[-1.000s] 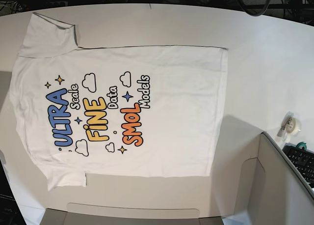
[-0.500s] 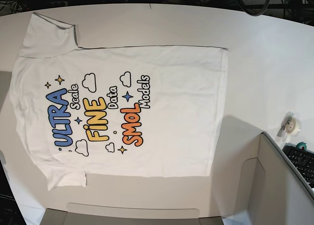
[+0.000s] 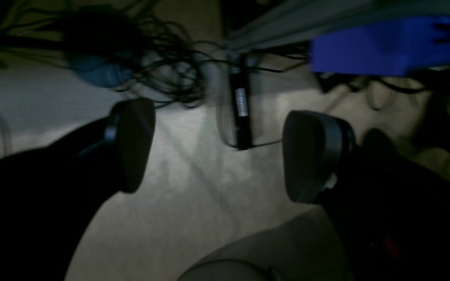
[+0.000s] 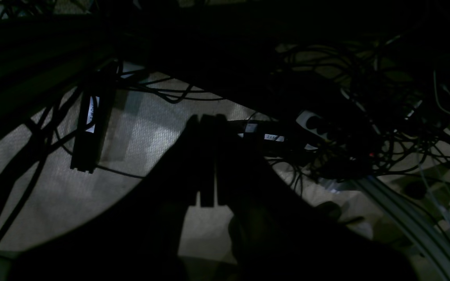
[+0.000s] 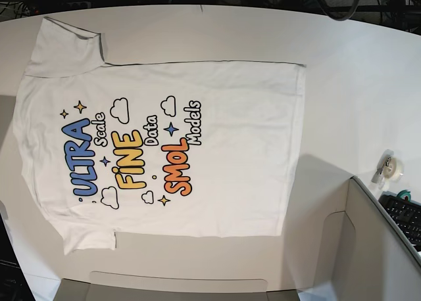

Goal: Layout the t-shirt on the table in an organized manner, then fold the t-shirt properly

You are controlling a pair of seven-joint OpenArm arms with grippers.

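On the white table (image 5: 355,71) the t-shirt (image 5: 164,143) lies flat, print up; left gripper (image 3: 217,150) gapes wide and empty, right gripper (image 4: 207,160) pressed closed.

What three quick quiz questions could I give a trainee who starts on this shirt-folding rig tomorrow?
1. True or false: the t-shirt lies print side up on the table.
2. Which gripper is open: A) left gripper B) right gripper?
3. Fill in: in the base view, beside the small tape roll stands a grey panel with a ____.

Key: 1 true; 2 A; 3 keyboard.
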